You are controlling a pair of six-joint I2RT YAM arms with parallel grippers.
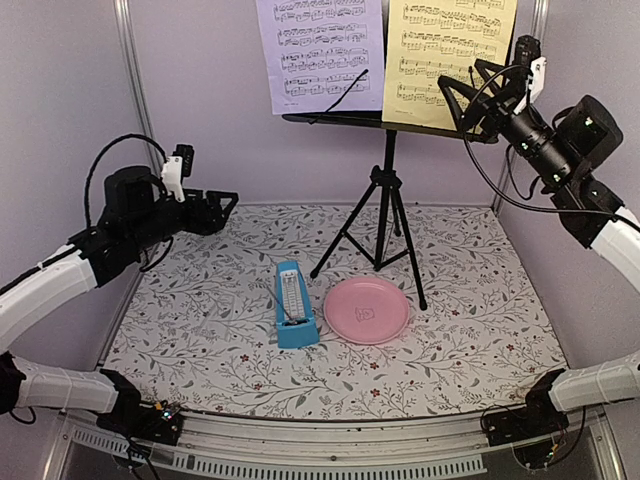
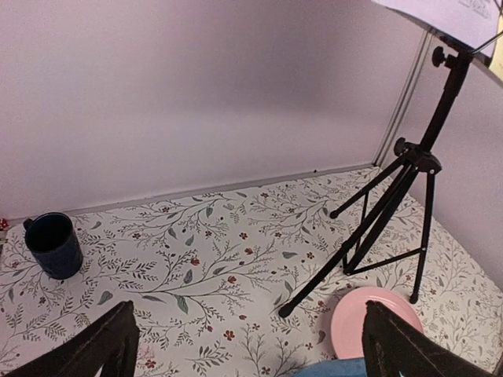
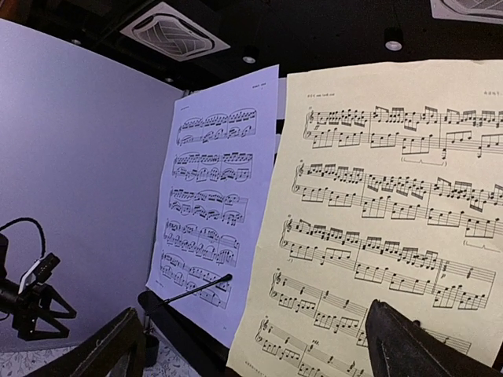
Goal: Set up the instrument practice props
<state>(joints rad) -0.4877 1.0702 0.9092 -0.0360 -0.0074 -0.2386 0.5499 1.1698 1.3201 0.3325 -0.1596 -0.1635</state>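
Both apart, left tool (image 1: 226, 210) and right tool (image 1: 462, 88) — cup (image 2: 53, 245) in left-wrist view.

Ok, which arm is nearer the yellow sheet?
Right. The right fingers are beside the yellow sheet, at its lower right; the left fingers are far off at the left of the table.

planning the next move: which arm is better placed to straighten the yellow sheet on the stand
Right. Its open gripper sits right at the yellow sheet on the music stand; the left gripper hangs far off on the left side.
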